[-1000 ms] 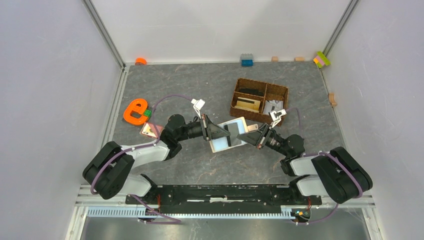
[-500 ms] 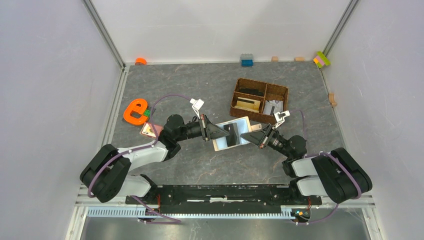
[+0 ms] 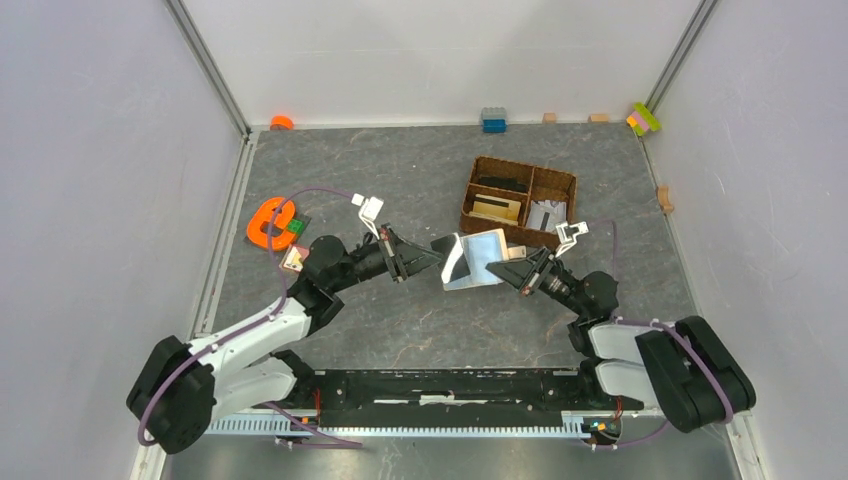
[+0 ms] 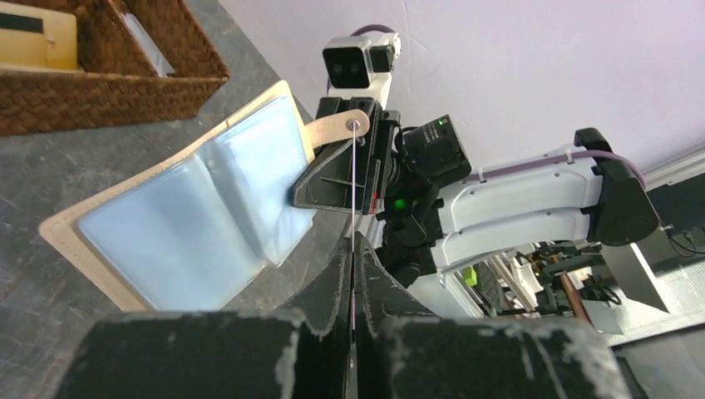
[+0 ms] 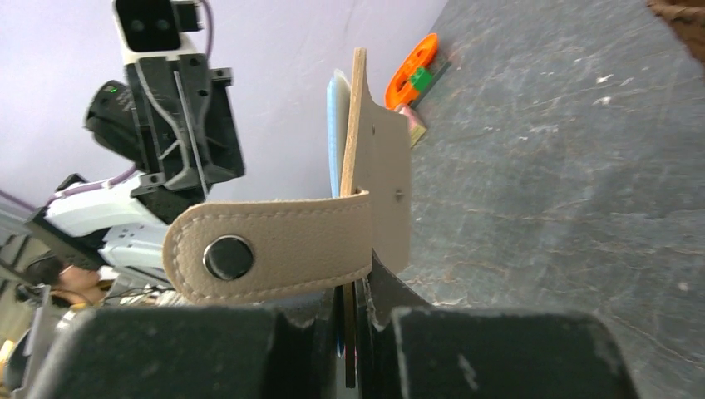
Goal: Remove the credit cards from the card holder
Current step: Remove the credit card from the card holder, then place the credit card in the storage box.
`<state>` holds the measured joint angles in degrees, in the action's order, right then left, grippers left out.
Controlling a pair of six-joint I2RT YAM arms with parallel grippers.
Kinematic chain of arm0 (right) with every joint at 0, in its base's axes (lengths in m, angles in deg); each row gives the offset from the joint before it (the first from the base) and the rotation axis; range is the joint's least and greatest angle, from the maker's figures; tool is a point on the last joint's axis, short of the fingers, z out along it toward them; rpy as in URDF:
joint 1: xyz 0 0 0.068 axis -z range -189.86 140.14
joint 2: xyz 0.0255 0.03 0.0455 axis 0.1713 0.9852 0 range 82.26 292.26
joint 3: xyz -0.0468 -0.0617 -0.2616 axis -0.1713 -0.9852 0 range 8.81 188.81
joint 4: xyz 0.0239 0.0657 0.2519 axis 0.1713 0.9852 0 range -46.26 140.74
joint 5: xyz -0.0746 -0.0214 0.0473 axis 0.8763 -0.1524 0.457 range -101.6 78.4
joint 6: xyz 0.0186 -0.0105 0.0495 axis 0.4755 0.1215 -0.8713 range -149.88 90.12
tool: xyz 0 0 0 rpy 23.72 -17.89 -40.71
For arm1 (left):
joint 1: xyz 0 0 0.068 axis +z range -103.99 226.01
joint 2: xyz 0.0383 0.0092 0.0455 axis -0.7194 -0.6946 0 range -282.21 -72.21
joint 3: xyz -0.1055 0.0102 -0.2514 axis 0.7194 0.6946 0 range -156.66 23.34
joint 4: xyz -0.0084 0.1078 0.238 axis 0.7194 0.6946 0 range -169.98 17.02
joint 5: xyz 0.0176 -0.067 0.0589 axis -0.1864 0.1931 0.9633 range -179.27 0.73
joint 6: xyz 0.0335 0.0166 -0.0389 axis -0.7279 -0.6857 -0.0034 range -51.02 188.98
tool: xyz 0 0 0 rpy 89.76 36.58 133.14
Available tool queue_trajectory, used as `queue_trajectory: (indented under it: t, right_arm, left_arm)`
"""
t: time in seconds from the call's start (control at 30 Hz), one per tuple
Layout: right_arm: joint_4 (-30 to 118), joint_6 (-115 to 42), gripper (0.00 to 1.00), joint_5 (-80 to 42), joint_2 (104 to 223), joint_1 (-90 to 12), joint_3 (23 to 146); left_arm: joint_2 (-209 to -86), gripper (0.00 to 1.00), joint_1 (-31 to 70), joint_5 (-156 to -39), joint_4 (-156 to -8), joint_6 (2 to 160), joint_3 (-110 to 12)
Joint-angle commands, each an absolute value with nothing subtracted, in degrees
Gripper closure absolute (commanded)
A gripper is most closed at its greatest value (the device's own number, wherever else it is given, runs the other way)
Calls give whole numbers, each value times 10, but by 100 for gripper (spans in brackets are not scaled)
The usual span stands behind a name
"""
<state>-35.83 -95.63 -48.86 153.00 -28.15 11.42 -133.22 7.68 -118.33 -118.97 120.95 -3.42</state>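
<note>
The beige card holder (image 3: 483,257) is held open and tilted above the table, its clear sleeves facing the left wrist view (image 4: 191,224). My right gripper (image 3: 518,268) is shut on its right edge beside the closing tab (image 5: 274,245); its jaws (image 5: 359,287) pinch the cover. My left gripper (image 3: 436,258) stands just left of the holder, shut on a thin credit card seen edge-on (image 4: 353,183). I cannot tell whether the card's far end still touches the holder. Another pinkish card (image 3: 294,261) lies on the table under my left arm.
A brown wicker basket (image 3: 519,163) with compartments stands behind the holder, also in the left wrist view (image 4: 100,91). An orange letter toy (image 3: 268,222) lies at the left beside the loose card. Small blocks line the back wall and right edge.
My left gripper has risen a little with the card, at the holder's left edge. My right gripper has shifted right and tilted the holder up more steeply.
</note>
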Motion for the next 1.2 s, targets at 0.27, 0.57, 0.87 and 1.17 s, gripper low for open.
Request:
queue_trajectory:
  t: [0.27,0.57,0.87,1.17]
  right_arm:
    - [37,-741,100,-380,1307,-218,180]
    - [315,-633,100,-107,1094,-215,246]
    - [386,-601,100,22,975,-215,280]
    - [385,-613,100,32,916,-215,272]
  left_arm:
    - [-1353,98,77,-1121,-1121,1136,-66]
    - [-1446,98,62,-989,-1154,1231,-113]
    - [-1650,98,35,-874,-1226,1342,-247]
    - [-1837,98,29,-793,-1214,1429,-433]
